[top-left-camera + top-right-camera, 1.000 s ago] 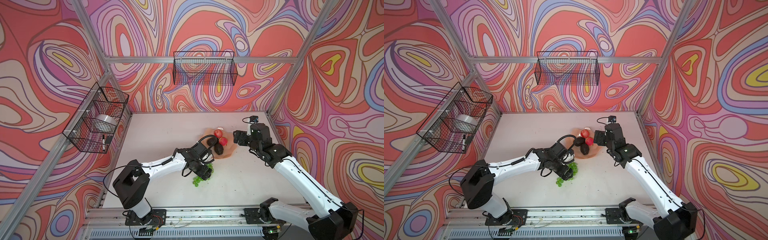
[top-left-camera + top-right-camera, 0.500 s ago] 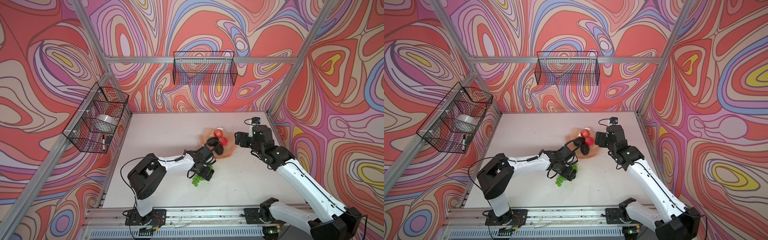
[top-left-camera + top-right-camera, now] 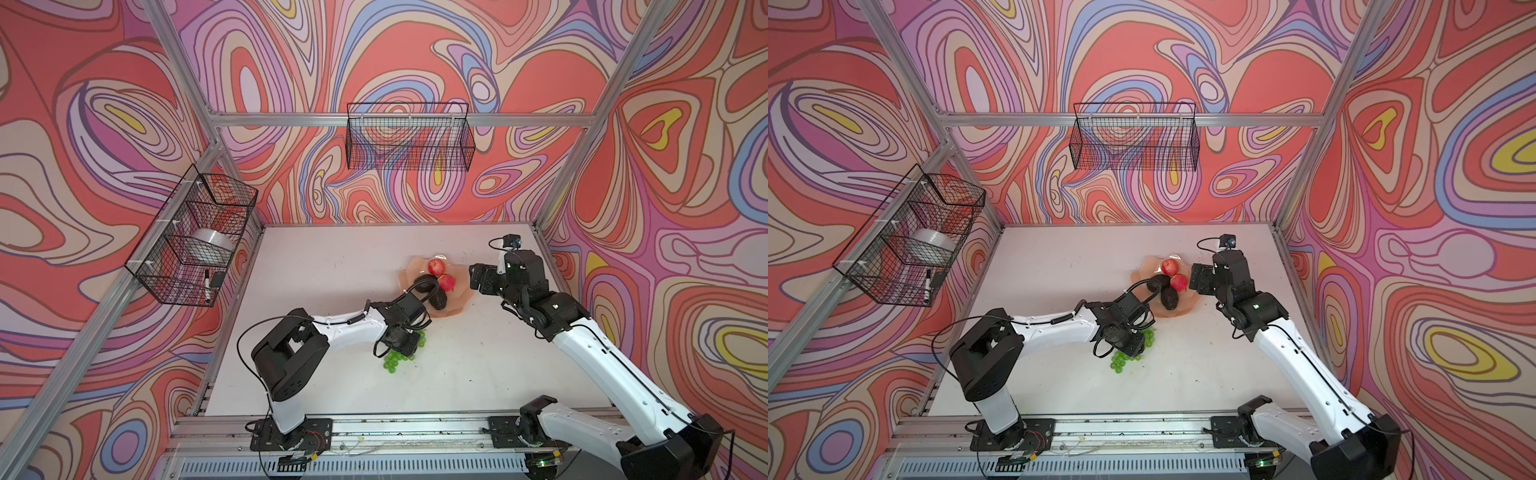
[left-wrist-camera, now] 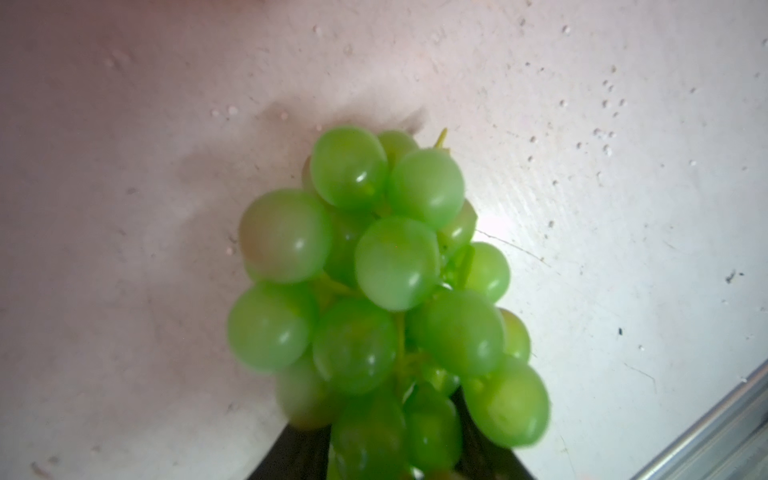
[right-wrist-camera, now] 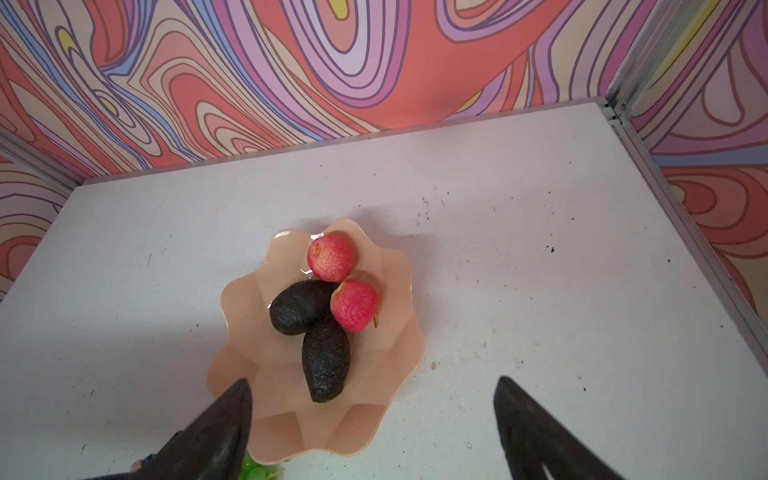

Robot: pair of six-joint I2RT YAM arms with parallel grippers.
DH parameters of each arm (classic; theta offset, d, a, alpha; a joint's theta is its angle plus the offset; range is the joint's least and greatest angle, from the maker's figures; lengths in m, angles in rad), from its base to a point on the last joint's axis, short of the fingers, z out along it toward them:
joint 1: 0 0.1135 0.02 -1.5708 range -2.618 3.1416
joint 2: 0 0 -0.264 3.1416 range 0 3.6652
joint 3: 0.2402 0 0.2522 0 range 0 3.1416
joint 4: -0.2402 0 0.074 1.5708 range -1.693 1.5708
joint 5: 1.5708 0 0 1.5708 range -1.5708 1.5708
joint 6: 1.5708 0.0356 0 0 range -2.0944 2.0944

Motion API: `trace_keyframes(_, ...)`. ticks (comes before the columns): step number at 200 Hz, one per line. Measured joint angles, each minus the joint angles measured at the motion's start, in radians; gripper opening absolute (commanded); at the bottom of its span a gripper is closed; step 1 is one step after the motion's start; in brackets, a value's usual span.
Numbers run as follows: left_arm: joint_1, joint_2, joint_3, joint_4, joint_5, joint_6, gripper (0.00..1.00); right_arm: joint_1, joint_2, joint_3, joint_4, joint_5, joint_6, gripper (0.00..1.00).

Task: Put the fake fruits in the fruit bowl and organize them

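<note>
The bunch of green grapes (image 3: 392,360) (image 3: 1121,360) lies on the white table, just in front of the peach fruit bowl (image 3: 461,303) (image 3: 1187,307). My left gripper (image 3: 405,343) (image 3: 1133,345) points down onto the bunch. In the left wrist view the grapes (image 4: 386,266) fill the space between its dark fingers (image 4: 299,453), which press in on both sides. Two red apples (image 5: 331,257) (image 5: 355,305) and two dark avocados (image 5: 299,306) (image 5: 326,361) rest in the bowl (image 5: 374,428). Just right of the bowl, my right gripper (image 3: 478,280) (image 5: 375,379) hangs open and holds nothing.
A black wire basket (image 3: 409,141) hangs on the back wall. Another wire basket (image 3: 191,237) on the left wall holds a tape roll and a marker. An aluminium rail (image 3: 374,424) runs along the table's front edge. Patterned walls close in three sides.
My left gripper has settled onto the grapes and its jaws have closed in on the bunch. The left arm's elbow has swung to the right. The right gripper has drawn back slightly from the bowl.
</note>
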Motion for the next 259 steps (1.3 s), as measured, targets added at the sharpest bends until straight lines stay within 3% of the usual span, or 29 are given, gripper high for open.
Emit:
trace_keyframes(74,0.034,-0.328,-0.018,-0.066,-0.091,0.054,0.41,0.0,0.001,0.0,0.006,-0.001,0.002,0.94)
trace_keyframes(84,0.05,-0.359,-0.012,-0.071,-0.091,0.065,0.48,0.0,0.001,0.0,0.006,-0.002,0.004,0.94)
trace_keyframes(93,0.061,-0.371,-0.003,-0.077,-0.09,0.08,0.66,0.0,0.002,0.0,0.006,-0.002,0.004,0.94)
trace_keyframes(102,0.071,-0.372,0.01,-0.086,-0.082,0.09,0.77,0.0,0.002,0.0,0.006,-0.002,0.005,0.94)
trace_keyframes(136,0.054,-0.353,-0.019,-0.114,-0.024,0.103,0.86,0.0,0.001,0.0,0.004,0.0,0.005,0.94)
trace_keyframes(173,-0.017,-0.403,-0.243,-0.102,0.002,0.061,1.0,0.0,-0.008,-0.006,-0.002,0.003,0.005,0.94)
trace_keyframes(211,-0.018,-0.454,-0.354,-0.067,-0.029,0.021,1.0,0.0,-0.008,-0.009,-0.001,0.002,0.012,0.94)
trace_keyframes(259,-0.018,-0.354,-0.348,0.048,-0.069,-0.006,1.0,0.0,-0.009,-0.01,-0.002,-0.001,0.016,0.94)
